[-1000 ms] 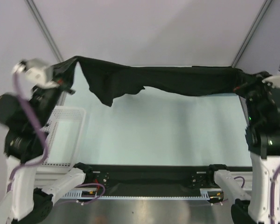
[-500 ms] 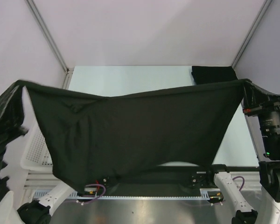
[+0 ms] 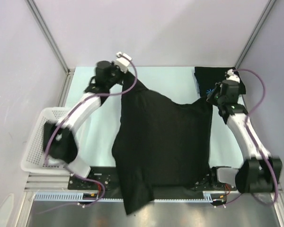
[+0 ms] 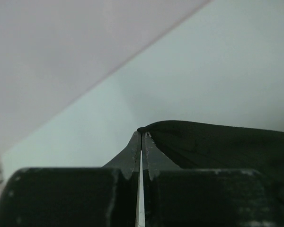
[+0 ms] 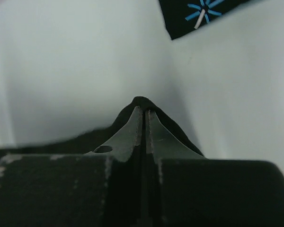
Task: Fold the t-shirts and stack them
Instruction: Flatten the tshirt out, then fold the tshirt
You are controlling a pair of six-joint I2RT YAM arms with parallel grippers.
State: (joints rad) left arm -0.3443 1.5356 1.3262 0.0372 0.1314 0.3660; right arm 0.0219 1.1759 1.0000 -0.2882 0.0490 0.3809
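So both arms are stretched toward the far side of the surface [image 3: 170,80] with a black t-shirt [image 3: 165,142] strung between them. The left arm [image 3: 83,109] reaches to the upper middle of the frame, and the left jaws are pinched tight on one corner of the fabric; in the wrist view you can see the dark cloth [image 4: 217,142] bunched right at the tips. The right arm [image 3: 244,132] is at the upper right, and the right jaws are clamped on the other corner, with a little hump of fabric [image 5: 141,101] poking out past the tips. The top edge sags between the two grips, and the rest of the shirt runs down the middle of the frame, its lower end trailing past the near edge over the arm bases. Can't tell how much of it is actually lying flat. A second black t-shirt [image 3: 213,75] sits folded in the upper right corner, its light-blue starburst logo [image 3: 211,91] just beside the right jaws. A white mesh basket [image 3: 38,142] sits at the left edge.
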